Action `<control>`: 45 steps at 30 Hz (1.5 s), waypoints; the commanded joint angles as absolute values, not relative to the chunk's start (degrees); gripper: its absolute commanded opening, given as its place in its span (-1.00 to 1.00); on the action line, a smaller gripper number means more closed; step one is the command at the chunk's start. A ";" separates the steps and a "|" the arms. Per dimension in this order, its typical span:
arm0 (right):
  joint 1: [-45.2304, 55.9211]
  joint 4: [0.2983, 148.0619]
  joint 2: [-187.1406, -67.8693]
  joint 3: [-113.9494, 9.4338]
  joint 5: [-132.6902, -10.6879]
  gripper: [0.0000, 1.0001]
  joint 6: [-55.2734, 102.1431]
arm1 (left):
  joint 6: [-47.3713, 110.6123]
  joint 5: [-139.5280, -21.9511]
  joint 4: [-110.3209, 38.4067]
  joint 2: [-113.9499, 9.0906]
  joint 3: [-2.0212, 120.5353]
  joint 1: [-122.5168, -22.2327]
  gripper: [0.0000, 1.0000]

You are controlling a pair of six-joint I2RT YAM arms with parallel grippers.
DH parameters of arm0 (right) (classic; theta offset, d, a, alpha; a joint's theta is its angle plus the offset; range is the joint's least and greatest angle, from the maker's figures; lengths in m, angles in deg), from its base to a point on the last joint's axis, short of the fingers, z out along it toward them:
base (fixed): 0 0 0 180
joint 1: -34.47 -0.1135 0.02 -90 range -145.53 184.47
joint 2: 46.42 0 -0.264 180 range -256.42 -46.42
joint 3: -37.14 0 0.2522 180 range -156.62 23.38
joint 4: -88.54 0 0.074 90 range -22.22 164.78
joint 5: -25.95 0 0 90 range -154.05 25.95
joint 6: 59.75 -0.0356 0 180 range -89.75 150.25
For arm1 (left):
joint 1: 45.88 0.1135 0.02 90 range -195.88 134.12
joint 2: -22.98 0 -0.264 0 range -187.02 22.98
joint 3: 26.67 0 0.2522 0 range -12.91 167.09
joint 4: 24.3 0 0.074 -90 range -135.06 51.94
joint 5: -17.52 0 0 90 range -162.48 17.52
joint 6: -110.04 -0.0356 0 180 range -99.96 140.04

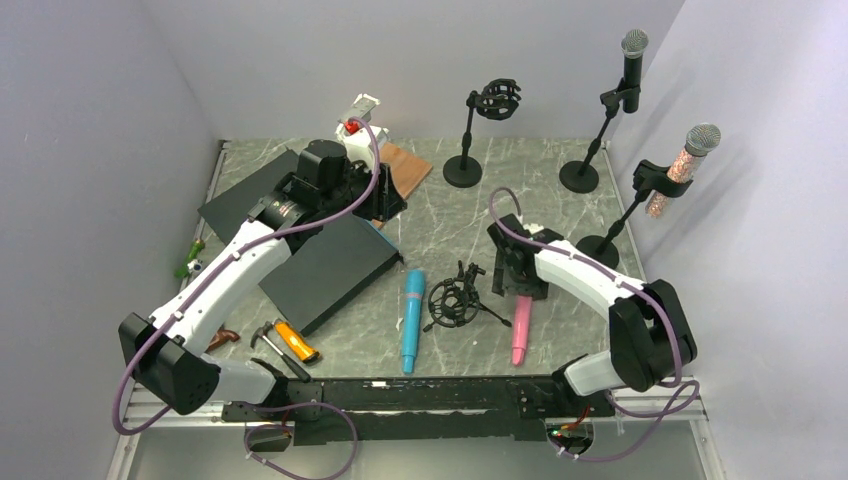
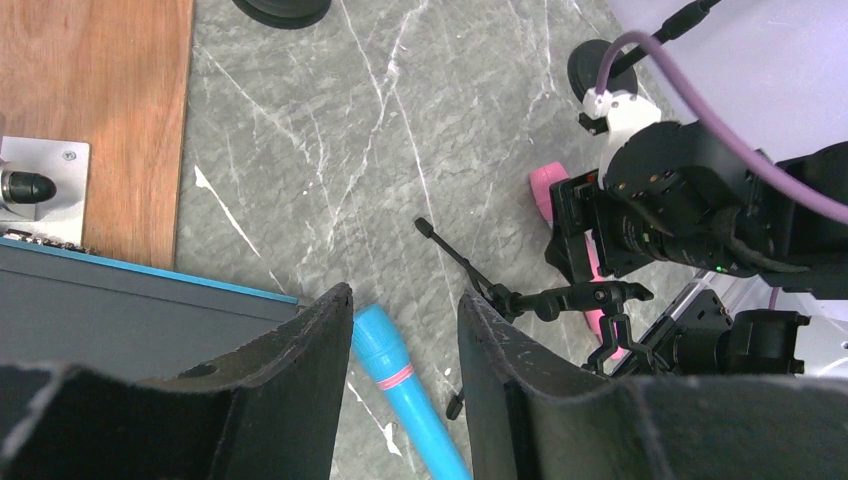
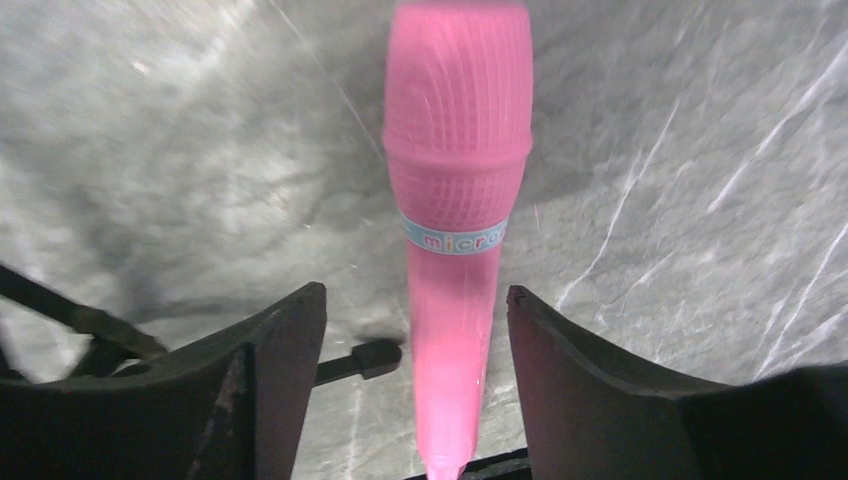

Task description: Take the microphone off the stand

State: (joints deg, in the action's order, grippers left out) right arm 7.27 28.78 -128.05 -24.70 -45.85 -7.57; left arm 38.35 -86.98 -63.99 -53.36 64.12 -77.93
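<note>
A pink microphone (image 1: pixel 521 325) lies flat on the marble table, beside a toppled small tripod stand with a shock mount (image 1: pixel 455 300). In the right wrist view the pink microphone (image 3: pixel 460 200) lies on the table between the fingers of my right gripper (image 3: pixel 412 300), which is open and does not touch it. My right gripper (image 1: pixel 520 283) hovers over the microphone's head end. A blue microphone (image 1: pixel 412 320) lies left of the tripod. My left gripper (image 2: pixel 405 298) is open and empty high above the table; in the top view my left gripper (image 1: pixel 388 205) is at mid-left.
At the back stand an empty shock-mount stand (image 1: pixel 492 110), a black microphone on a stand (image 1: pixel 632 65) and a glitter microphone on a stand (image 1: pixel 682 165). A dark flat case (image 1: pixel 330 270), a wooden board (image 1: pixel 408 168) and hand tools (image 1: pixel 290 340) lie on the left.
</note>
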 commanded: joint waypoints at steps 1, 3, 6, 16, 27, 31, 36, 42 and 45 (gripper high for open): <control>7.36 27.61 -125.70 -33.23 -41.39 0.44 -4.60 | 38.52 -86.58 -62.08 -51.53 64.06 -77.92 -0.05; 7.42 26.73 -126.11 -37.54 -39.83 0.49 -3.11 | 38.42 -86.46 -62.04 -51.12 64.18 -77.88 -0.05; 7.40 25.86 -127.61 -46.10 -37.93 0.53 -0.46 | 38.53 -85.86 -61.78 -50.28 64.13 -77.94 -0.04; 7.29 34.07 -140.16 -76.77 -35.44 0.69 16.15 | 39.23 -89.72 -64.05 -51.18 68.54 -78.03 -0.03; 5.62 40.13 -160.06 -111.36 -35.17 0.99 36.11 | 31.44 -88.35 -62.86 -49.65 63.66 -78.01 -0.05; 5.22 47.73 -163.21 -112.38 -35.27 0.99 42.20 | 31.47 -89.40 -63.86 -51.08 64.44 -78.00 -0.06; 5.12 53.40 -171.49 -119.35 -27.75 0.98 50.99 | 31.65 -91.46 -64.49 -52.75 65.15 -78.04 -0.09; 5.66 59.69 -176.17 -120.22 -22.53 0.50 58.03 | 31.52 -91.42 -64.76 -53.79 65.31 -78.03 -0.10; 6.61 59.58 -177.27 -120.48 -22.21 0.48 57.09 | 31.63 -91.72 -64.65 -54.14 65.18 -78.03 -0.10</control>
State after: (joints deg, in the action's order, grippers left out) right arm 5.41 54.15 -177.60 -118.14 -26.31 53.91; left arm 32.75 -90.28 -65.55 -54.15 63.82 -77.93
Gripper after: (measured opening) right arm 0.745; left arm 0.453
